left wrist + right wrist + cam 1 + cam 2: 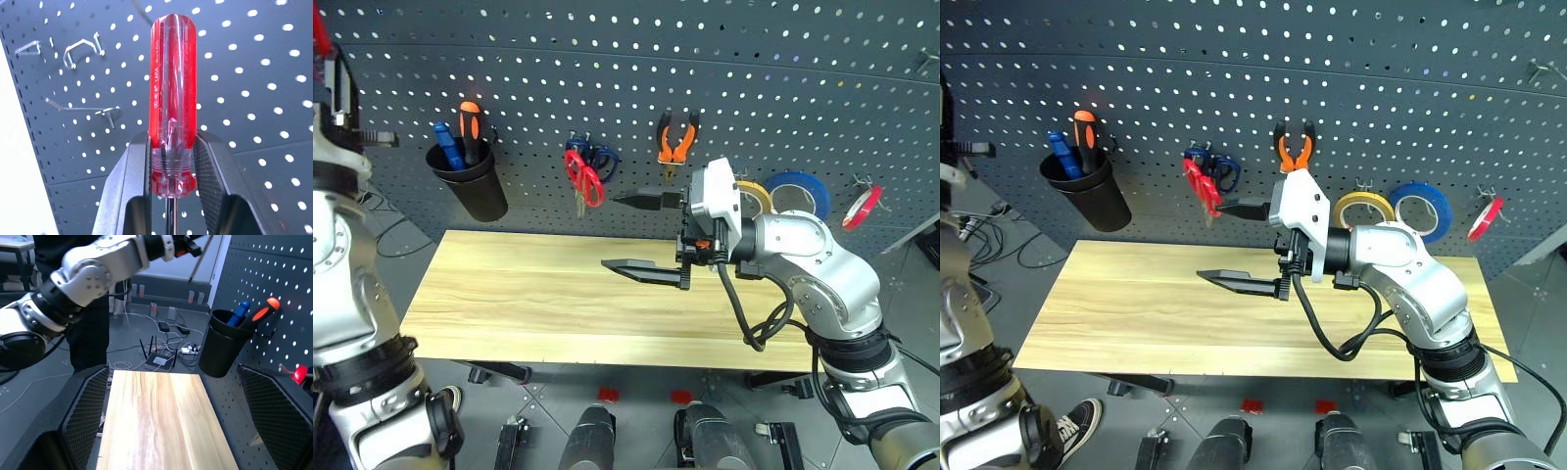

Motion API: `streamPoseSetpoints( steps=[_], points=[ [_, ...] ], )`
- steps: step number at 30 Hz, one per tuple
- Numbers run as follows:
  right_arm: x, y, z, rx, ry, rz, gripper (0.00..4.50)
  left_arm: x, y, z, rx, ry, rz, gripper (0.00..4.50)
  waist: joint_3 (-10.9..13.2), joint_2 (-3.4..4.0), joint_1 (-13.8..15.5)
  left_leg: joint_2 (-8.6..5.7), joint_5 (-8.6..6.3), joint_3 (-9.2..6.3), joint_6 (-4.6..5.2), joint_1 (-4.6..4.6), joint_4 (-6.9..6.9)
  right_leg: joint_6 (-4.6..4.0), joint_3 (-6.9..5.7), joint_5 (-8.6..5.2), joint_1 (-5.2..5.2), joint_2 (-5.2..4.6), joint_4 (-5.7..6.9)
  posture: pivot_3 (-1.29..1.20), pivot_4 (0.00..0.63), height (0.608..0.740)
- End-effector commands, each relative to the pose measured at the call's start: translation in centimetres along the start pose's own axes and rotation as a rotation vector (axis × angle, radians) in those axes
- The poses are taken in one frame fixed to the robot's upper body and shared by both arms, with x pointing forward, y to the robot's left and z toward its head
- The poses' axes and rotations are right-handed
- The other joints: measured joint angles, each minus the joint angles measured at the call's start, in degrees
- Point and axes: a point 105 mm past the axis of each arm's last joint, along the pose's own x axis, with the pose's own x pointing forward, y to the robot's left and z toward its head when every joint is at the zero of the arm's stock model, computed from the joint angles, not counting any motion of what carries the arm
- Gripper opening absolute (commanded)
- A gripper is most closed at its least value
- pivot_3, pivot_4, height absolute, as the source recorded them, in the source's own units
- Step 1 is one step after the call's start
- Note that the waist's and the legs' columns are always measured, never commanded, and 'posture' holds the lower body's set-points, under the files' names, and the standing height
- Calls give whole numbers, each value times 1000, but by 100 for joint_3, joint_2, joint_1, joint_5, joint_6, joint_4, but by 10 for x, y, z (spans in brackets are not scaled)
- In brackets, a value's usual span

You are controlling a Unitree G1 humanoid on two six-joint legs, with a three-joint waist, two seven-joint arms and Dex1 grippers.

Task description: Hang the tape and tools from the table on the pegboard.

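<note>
Clamped between the left gripper's [172, 161] two ribbed black fingers is the small screwdriver [172, 88] — its clear red handle stands upright in front of the pegboard [626, 69], the base of the handle pinched and the thin steel shaft running down out of sight between the fingers, so the tip cannot be seen. From the head views only a red sliver of it shows at the upper left corner, cut off by the frame edge. Bent wire hooks [80, 49] stick out of the dark grey-blue perforated panel just beside the handle; whether it touches any of them cannot be told. Over the middle of the table [509, 294], the right gripper [641, 235] points sideways toward the robot's left with its pointed black fingers spread wide and nothing between them; its mesh-textured pads [88, 406] frame the bare, pale yellowish planks. Already on the board hang the red-handled scissors [587, 181], overlapping the blue-handled scissors [604, 157] behind them, the pliers [676, 137] with orange-and-black handles, and far to the right the thin red tape [862, 208] — seen edge-on. The yellow roll [1364, 208] is partly hidden by the right arm; the blue roll [800, 193] hangs beside it. A round black cup [470, 181] on the board holds the blue and orange screwdrivers [458, 132].
</note>
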Motion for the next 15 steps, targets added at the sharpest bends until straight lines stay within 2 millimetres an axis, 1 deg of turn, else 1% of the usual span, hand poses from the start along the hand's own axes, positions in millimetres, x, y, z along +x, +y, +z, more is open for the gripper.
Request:
streamPoseSetpoints(
  steps=[1, 4, 8, 12, 15],
  points=[
    [2, 2, 10, -57, -28, 8, 4500, 15, -15, 6, -18, -80, -29, 880, -7, -5, 0, 0, 0, 1, 0, 7, 0, 0, 1, 0, 7, -1, 0, 52, 107, 740],
    [2, 4, 11, -59, -29, 5, 4500, 24, -20, 5, -42, -100, -30, 880, -13, -13, -27, -6, 0, 1, 0, 11, 5, 0, 0, 0, 11, -2, 1, 38, 110, 740],
    [2, 3, 11, -58, -29, -11, 4500, 32, -25, -9, -29, -101, -29, 880, -16, -11, -111, -2, 0, 2, 0, 15, 3, -1, -3, 0, 10, -2, 4, 31, 115, 740],
    [2, 5, 12, -56, -30, -13, 4500, 31, -39, -23, -63, -79, -44, 880, -18, -11, -185, -4, 0, 7, 0, 18, 4, -1, -11, 0, 11, -6, 9, 11, 127, 740],
    [0, 5, 12, -53, -23, -21, 4500, 25, -37, -29, -71, -63, -19, 880, -18, -11, -233, -3, 0, 7, 0, 17, 7, -1, -11, 0, 10, -8, 11, 1, 136, 740]
  ],
)
